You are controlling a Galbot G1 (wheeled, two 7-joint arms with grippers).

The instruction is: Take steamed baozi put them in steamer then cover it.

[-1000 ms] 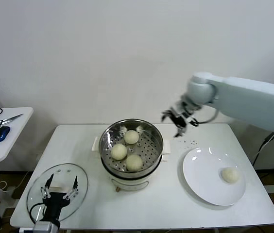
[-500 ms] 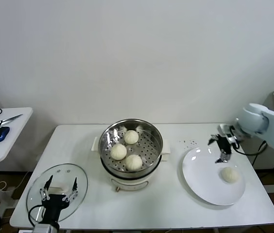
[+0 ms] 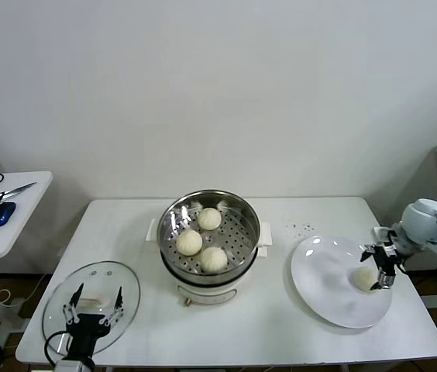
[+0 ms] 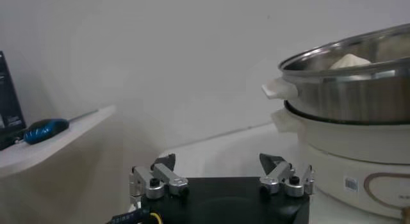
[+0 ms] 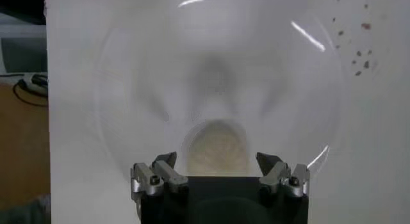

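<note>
Three steamed baozi (image 3: 209, 218) lie on the perforated tray of the steel steamer (image 3: 234, 205) at the table's middle. Another baozi (image 3: 364, 277) rests on the white plate (image 3: 323, 271) at the right. My right gripper (image 3: 379, 267) hangs open right over that baozi, a finger on each side, not touching it. In the right wrist view the baozi (image 5: 216, 148) shows between the spread fingers (image 5: 165, 162) of the right gripper (image 5: 216, 160). My left gripper (image 3: 98, 289) waits open above the glass lid (image 3: 106, 273); in its own view, the left gripper (image 4: 218, 162) faces the wall, with the steamer (image 4: 359, 84) off to the right.
A small side table (image 3: 17, 217) at the far left carries scissors (image 3: 1, 194) and a blue mouse (image 3: 0, 213). Dark specks (image 3: 305, 228) dot the table between steamer and plate. The plate sits close to the table's right edge.
My right arm has swung from beside the steamer rightwards and down to the baozi on the plate. The left gripper and the baozi in the steamer have not moved.
</note>
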